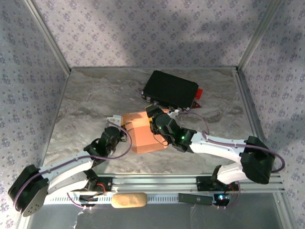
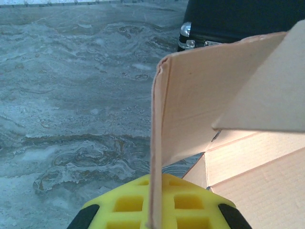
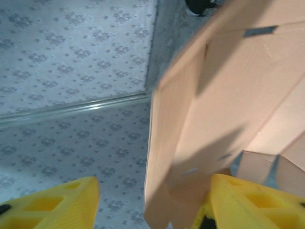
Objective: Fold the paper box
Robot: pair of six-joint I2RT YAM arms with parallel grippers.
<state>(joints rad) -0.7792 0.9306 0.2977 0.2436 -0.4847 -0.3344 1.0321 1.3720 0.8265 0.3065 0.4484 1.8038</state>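
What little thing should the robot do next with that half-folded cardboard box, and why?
Probably close the right gripper on the paper box flap standing between its open fingers. The left gripper pinches one upright wall, which steadies the box, so gripping that flap would likely let the right arm fold it over.

My right pincer (image 3: 152, 188), its yellow moulded fingers (image 3: 52, 205) spread wide apart. A blurred panel of the thin salmon-tan cardboard box (image 3: 228, 95) stands between them, close against the right-hand finger. Behind: grey floral-patterned wall (image 3: 71, 47), crossed by a silver metal rail (image 3: 76, 109).
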